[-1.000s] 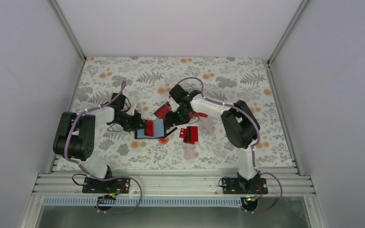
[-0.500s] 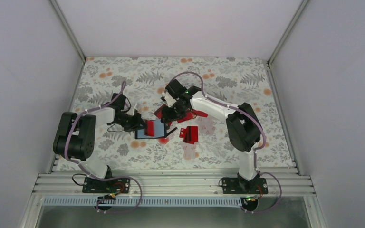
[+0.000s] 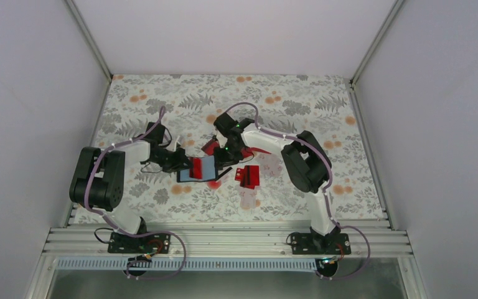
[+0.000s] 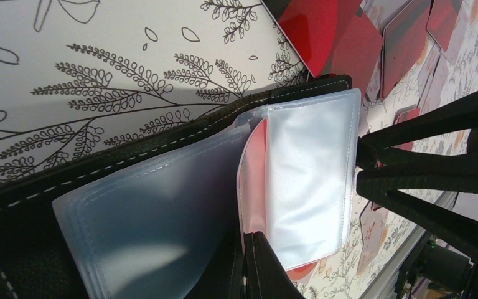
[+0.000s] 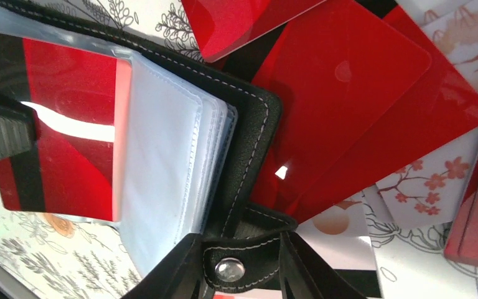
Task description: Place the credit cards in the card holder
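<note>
The card holder (image 3: 201, 172) lies open mid-table, and a red credit card with a black stripe (image 5: 68, 131) sits inside one of its clear sleeves (image 4: 311, 180). My left gripper (image 3: 182, 162) is shut on the holder's left side, pinching a sleeve edge (image 4: 249, 258). My right gripper (image 3: 223, 159) is at the holder's right edge, and its fingers are closing around the black snap tab (image 5: 239, 269). Loose red credit cards (image 5: 355, 99) lie overlapped just beyond that edge. Two more credit cards (image 3: 248, 176) rest to the right.
A red card (image 3: 210, 146) pokes out behind the right wrist and another card (image 3: 260, 150) lies under the right forearm. A small red round spot (image 3: 214, 184) marks the floral cloth (image 3: 162, 99) in front of the holder. White walls enclose the table.
My right gripper has moved in to the holder's right edge and its jaws have narrowed around the snap tab. The left gripper and the holder have stayed put.
</note>
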`<state>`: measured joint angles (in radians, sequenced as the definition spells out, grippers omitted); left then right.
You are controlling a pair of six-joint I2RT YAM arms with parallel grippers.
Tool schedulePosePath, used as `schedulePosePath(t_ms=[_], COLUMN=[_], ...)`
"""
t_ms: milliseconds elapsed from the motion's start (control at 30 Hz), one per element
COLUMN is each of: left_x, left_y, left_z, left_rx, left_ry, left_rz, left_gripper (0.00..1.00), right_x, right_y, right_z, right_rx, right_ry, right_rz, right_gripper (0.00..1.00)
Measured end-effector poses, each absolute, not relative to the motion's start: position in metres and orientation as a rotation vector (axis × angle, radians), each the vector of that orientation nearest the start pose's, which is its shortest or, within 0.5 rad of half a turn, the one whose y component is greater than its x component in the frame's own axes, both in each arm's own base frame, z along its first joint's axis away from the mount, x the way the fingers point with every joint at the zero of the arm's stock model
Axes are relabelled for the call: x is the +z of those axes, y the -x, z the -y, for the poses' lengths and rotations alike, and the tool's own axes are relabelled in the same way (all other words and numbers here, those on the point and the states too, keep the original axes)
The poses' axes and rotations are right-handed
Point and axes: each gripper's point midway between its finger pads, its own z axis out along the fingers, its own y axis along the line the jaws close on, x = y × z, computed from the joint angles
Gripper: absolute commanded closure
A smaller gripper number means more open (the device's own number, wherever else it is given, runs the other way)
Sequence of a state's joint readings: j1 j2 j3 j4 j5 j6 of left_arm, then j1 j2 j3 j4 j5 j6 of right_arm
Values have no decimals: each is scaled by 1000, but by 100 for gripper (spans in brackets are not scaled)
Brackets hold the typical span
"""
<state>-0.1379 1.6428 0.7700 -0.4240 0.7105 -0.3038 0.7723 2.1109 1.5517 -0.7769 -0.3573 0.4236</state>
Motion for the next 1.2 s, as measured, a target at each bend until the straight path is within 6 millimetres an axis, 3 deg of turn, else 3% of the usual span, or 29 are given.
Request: schedulePosePath(t_ms=[733,1200], left_x=[37,35], left_y=[-280,-272], left_z=[156,165], left_rx=[-1119,-1252], left_ry=[65,80], left_rz=[-2815,-2761], left_gripper=[98,98], right_x=[18,15], right_y=[-280,-281], right_z=[-347,-347], right_rx=[589,575], right_ry=[582,575], right_rz=[-3041,-3054], right_gripper=[86,96])
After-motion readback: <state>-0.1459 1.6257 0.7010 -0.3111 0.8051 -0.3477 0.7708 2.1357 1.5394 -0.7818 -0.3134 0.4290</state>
